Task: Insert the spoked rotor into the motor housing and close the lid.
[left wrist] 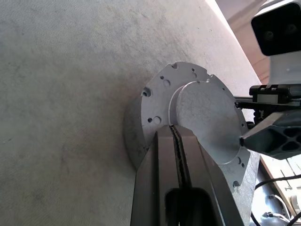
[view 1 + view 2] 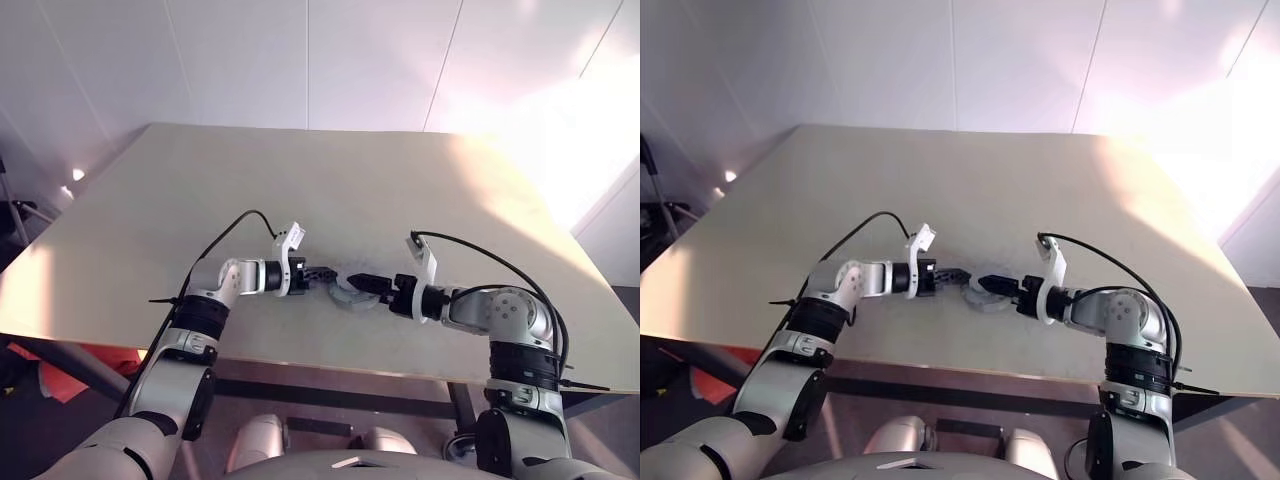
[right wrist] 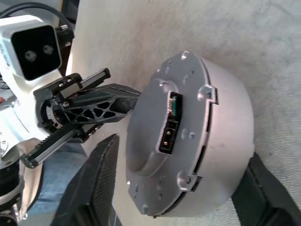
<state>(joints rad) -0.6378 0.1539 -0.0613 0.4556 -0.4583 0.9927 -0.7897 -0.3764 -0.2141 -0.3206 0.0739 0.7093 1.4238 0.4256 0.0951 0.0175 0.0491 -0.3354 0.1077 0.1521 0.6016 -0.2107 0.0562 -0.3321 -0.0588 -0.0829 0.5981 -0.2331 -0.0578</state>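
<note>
The motor housing [image 3: 188, 141] is a round grey metal body lying flat on the table, near the front edge. Its flat back face carries a small connector [image 3: 170, 123]. My left gripper [image 1: 174, 126] is shut, and its tips rest against that flat face. My right gripper [image 2: 365, 284] comes in from the other side with its fingers [image 3: 101, 179] spread around the housing; a thin gap shows at one finger. The spoked rotor is hidden. I cannot tell the lid apart from the housing.
The beige table [image 2: 300, 190] stretches wide behind and beside the housing. Its front edge [image 2: 300, 362] runs just below both wrists. White walls stand behind the table, and something orange [image 2: 60, 380] lies under it at the left.
</note>
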